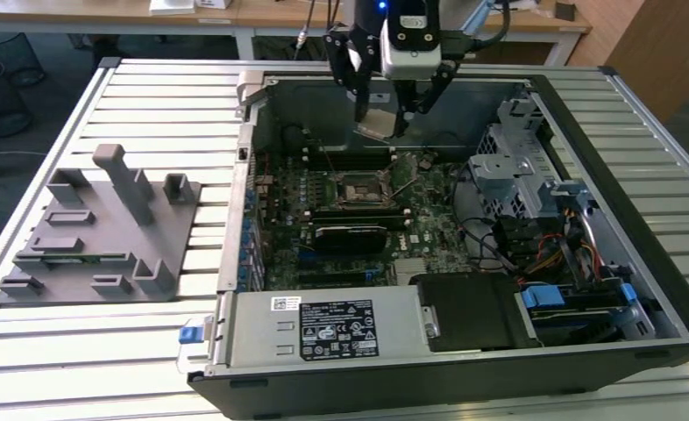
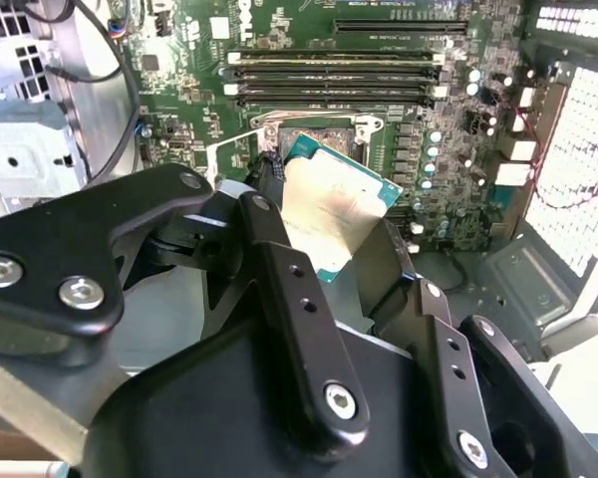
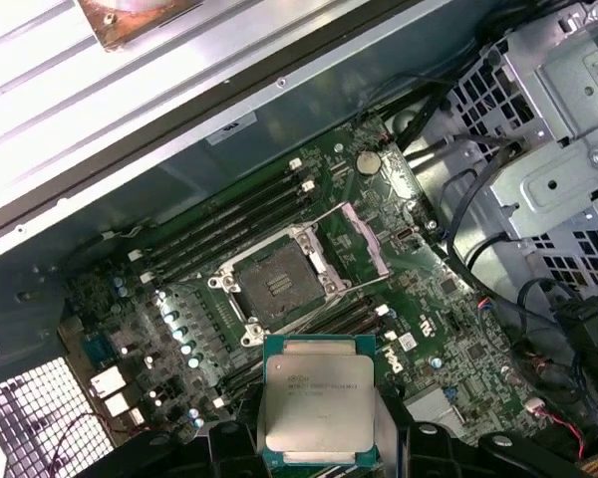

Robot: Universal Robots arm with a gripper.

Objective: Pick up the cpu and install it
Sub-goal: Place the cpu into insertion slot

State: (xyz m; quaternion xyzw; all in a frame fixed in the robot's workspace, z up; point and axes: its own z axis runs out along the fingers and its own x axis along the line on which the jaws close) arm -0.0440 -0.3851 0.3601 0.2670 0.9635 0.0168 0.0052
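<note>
Standing by the bench, I saw the end effector clenched on the cpu, with a black finger pressed against each of two opposite edges. The chip hung tilted in the air above the socket and well clear of it, not seated. In the second wrist view the cpu showed its silvery top and green rim between the fingers, and it hid part of the socket behind it. In the first wrist view the cpu sat in the foreground, with the socket lying open beyond it on the green motherboard. The socket's metal frame was swung up to one side of it.

The long memory slots ran just beside the socket, on the side away from the held chip in that view. The open computer case walled the socket in on all sides, and a metal drive cage stood to the socket's right in the exterior view. Well off to the socket's left in the same view, outside the case, a grey fixture tray rested on the slatted bench.
</note>
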